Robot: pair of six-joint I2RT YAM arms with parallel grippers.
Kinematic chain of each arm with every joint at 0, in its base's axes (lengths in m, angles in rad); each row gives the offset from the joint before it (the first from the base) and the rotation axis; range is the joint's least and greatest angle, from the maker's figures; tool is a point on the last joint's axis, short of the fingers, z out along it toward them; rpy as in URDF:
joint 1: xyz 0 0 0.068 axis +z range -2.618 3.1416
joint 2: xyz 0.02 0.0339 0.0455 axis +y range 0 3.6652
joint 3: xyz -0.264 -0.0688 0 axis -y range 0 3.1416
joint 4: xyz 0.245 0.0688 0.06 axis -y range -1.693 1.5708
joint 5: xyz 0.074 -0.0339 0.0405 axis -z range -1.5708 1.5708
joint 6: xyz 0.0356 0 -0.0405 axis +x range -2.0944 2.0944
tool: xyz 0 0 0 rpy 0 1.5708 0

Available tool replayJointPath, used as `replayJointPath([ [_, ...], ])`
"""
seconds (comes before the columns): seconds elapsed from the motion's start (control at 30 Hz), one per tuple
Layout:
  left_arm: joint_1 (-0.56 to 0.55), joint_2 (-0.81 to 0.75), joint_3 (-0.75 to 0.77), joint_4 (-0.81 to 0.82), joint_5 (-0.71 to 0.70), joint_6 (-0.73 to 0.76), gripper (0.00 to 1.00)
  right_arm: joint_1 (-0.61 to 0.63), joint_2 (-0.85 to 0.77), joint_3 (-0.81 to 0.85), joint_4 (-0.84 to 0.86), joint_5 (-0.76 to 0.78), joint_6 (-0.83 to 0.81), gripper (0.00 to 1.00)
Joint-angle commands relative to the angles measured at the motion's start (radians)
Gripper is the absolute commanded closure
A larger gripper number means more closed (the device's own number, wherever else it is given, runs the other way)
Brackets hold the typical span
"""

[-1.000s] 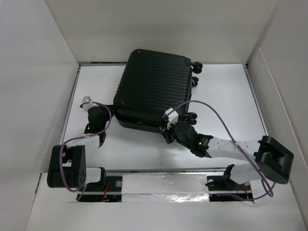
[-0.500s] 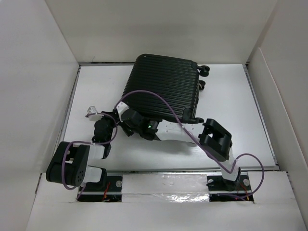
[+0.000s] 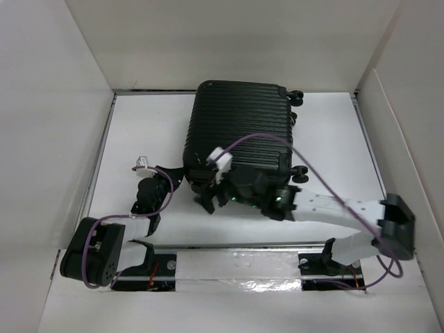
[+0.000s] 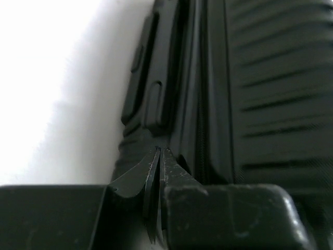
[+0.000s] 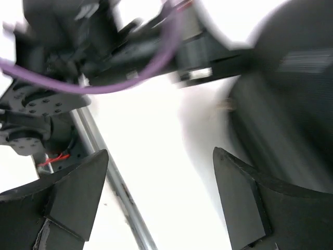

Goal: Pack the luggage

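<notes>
On the white table (image 3: 333,132) the suitcase (image 3: 236,128) is lying lengthwise away from both arms. The clenched left gripper (image 4: 159,158) is pointing at its near-left side, and the right gripper (image 5: 161,208) is gaping empty nearby.

In the view from above, my right arm (image 3: 333,208) covers the near edge of the luggage (image 3: 236,125), and the tips of my left gripper (image 3: 177,175) are lost against the black shell, so I cannot tell whether they touch it. My left wrist camera is so close that the top and right edges cut the luggage off. The right wrist picture is smeared: the luggage is only a dark blur cut by the right edge, and my left arm (image 5: 130,41) is not sharp.
</notes>
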Motion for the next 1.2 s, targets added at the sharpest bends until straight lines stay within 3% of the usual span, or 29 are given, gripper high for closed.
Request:
replayJointPath([
  [0.0,-0.005,-0.108,0.008,-0.105,0.060,0.037,1.00,-0.111,-0.204,-0.092,-0.053,0.067,0.003,0.14],
  [0.07,-0.005,-0.173,0.021,-0.176,0.052,0.058,1.00,-0.168,-0.294,-0.114,-0.110,0.076,-0.008,0.22],
  [0.1,-0.005,-0.196,0.030,-0.200,0.051,0.069,1.00,-0.250,-0.372,-0.114,-0.113,0.085,-0.024,0.54],
  [0.13,-0.005,-0.216,0.031,-0.216,0.048,0.077,1.00,-0.308,-0.405,-0.140,-0.110,0.088,-0.034,0.79],
  [0.17,-0.005,-0.255,0.033,-0.245,0.042,0.083,1.00,-0.374,-0.430,-0.140,-0.113,0.087,-0.035,0.96],
  [0.2,-0.005,-0.276,0.036,-0.262,0.040,0.100,1.00,-0.519,-0.462,-0.139,-0.112,0.078,-0.035,1.00],
  [0.3,-0.005,-0.345,0.060,-0.348,0.028,0.146,1.00,-0.741,-0.453,-0.142,-0.037,0.026,0.001,1.00],
  [0.37,-0.014,-0.383,0.077,-0.395,0.015,0.179,0.97,-0.933,-0.381,-0.128,0.018,-0.100,0.066,0.45],
  [0.4,-0.014,-0.389,0.084,-0.412,0.011,0.180,0.95,-0.985,-0.355,-0.125,0.035,-0.144,0.090,0.44],
  [0.43,-0.014,-0.392,0.091,-0.428,0.008,0.192,0.94,-1.068,-0.306,-0.122,0.060,-0.212,0.115,0.24],
  [0.53,-0.014,-0.383,0.113,-0.454,-0.012,0.213,0.91,-1.145,-0.209,-0.110,0.178,-0.350,0.213,0.04],
  [0.6,-0.014,-0.372,0.129,-0.472,-0.032,0.221,0.88,-1.185,-0.087,-0.055,0.250,-0.460,0.274,0.00],
  [0.63,-0.014,-0.369,0.136,-0.472,-0.032,0.224,0.85,-1.185,-0.047,-0.038,0.284,-0.587,0.296,0.00],
  [0.67,-0.014,-0.351,0.143,-0.477,-0.032,0.239,0.77,-1.194,0.028,-0.025,0.389,-0.658,0.325,0.00],
  [0.73,-0.014,-0.316,0.188,-0.501,-0.022,0.259,0.70,-1.194,0.100,0.024,0.471,-0.814,0.403,0.00],
  [0.8,-0.014,-0.255,0.212,-0.508,0.017,0.284,0.65,-1.156,0.194,0.077,0.471,-0.869,0.405,0.00],
  [1.0,-0.066,-0.152,0.196,-0.403,0.094,0.244,0.67,-1.064,0.361,0.324,0.298,-0.918,0.329,0.00],
  [1.17,-0.243,-0.181,0.154,-0.388,-0.003,0.190,0.72,-0.946,0.547,0.562,0.204,-1.025,0.307,0.03],
])
